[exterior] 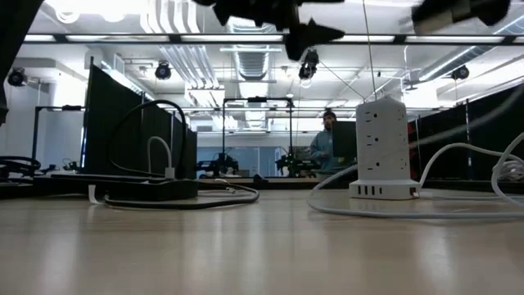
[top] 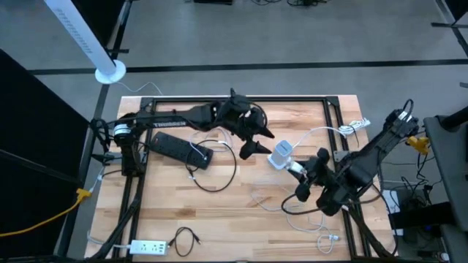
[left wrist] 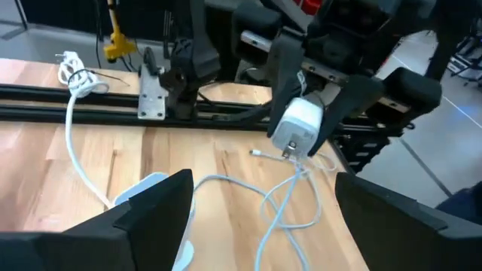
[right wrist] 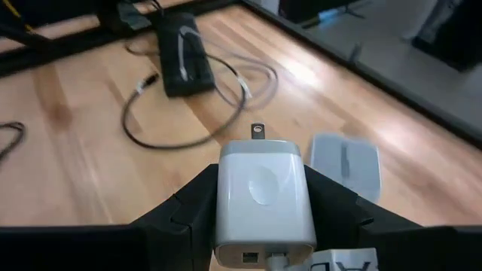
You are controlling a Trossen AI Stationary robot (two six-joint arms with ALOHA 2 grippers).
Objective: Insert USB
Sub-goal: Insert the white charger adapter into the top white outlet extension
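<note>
The white power tower [exterior: 382, 147] is in plain view beside the left gripper [top: 257, 140] from above, and the low view cuts both arms off at the top edge. Bare wood lies open toward the near edge of the light wooden table [top: 241, 226], while a black power strip [top: 180, 148] and looped dark cable [top: 219, 172] crowd the left. The left gripper hangs spread wide and empty beside the tower; the right gripper [top: 297, 171], reaching in high, pinches the white USB wall charger [right wrist: 261, 197], prongs forward, just beside the tower.

Robotics lab: framed workbench [top: 241, 219], monitors [exterior: 123, 123].
</note>
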